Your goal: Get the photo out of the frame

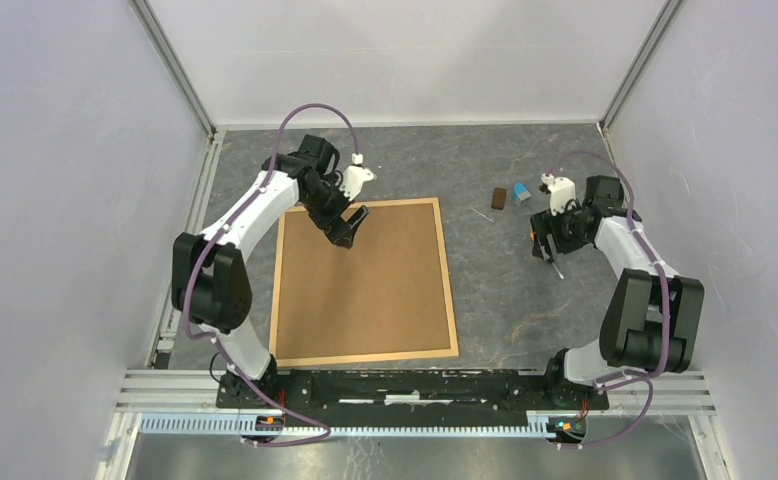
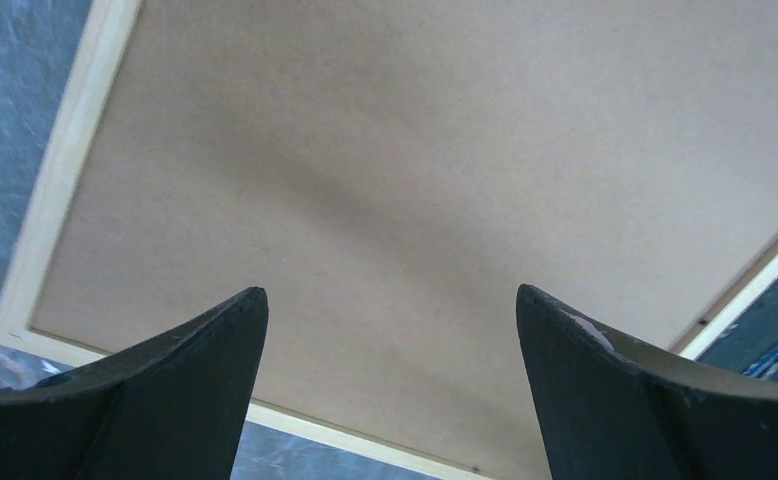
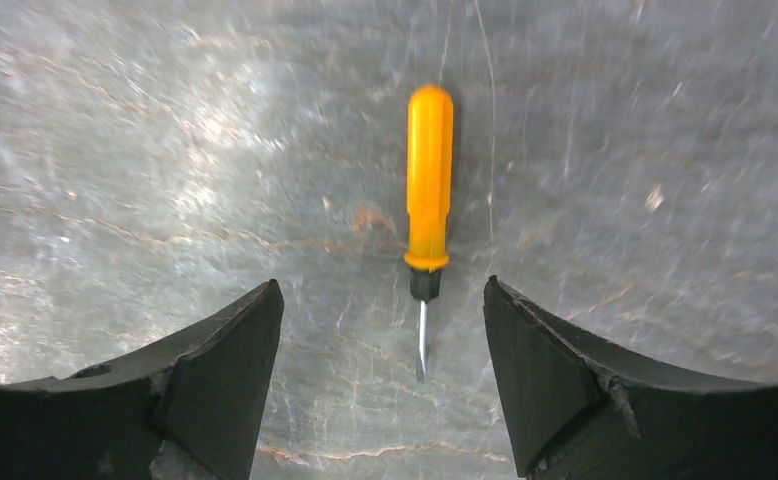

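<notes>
The frame (image 1: 452,290) lies back side up in the middle of the table, its narrow light-wood rim around plain brown fibreboard (image 1: 365,290). The photo is hidden. My left gripper (image 1: 348,230) is open and empty, just above the board near the frame's far left corner. In the left wrist view the fingers (image 2: 215,340) stand wide apart over the board (image 2: 415,150), with the rim (image 2: 55,190) at the left. My right gripper (image 1: 547,247) is open over bare table to the right of the frame. It holds nothing.
An orange-handled screwdriver (image 3: 430,180) lies on the table just ahead of my right gripper (image 3: 380,300), its blade pointing between the fingers. A small brown block (image 1: 500,197) and a blue item (image 1: 521,194) lie beyond it. Enclosure walls stand on three sides.
</notes>
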Tool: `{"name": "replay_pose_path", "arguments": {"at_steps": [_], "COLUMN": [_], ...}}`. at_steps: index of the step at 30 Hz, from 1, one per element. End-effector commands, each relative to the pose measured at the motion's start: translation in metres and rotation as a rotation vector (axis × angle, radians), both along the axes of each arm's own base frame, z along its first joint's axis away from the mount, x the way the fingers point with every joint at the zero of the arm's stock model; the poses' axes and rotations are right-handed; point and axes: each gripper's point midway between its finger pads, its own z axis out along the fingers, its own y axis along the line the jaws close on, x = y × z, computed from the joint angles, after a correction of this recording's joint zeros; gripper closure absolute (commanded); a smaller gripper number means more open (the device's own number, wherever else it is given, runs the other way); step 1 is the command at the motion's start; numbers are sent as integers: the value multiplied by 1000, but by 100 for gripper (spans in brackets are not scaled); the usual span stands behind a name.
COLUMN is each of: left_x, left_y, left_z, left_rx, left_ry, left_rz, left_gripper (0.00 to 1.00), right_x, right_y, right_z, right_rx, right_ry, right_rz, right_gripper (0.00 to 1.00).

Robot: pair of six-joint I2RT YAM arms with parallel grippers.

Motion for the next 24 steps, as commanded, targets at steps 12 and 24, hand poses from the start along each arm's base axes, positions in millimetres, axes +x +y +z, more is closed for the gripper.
{"name": "replay_pose_path", "arguments": {"at_steps": [12, 24], "left_x": [121, 153], "left_y": [-72, -102], "left_z": [6, -54], "left_rx": [-61, -53], "left_ry": [-225, -180], "left_rz": [-357, -392], "left_gripper": [10, 24], "right_x": [101, 101], "right_y": [31, 79], "right_z": [128, 99], "right_rx": [138, 429], "right_ry": [-408, -285], "right_rz": [-63, 32], "right_gripper": [2, 2]}}
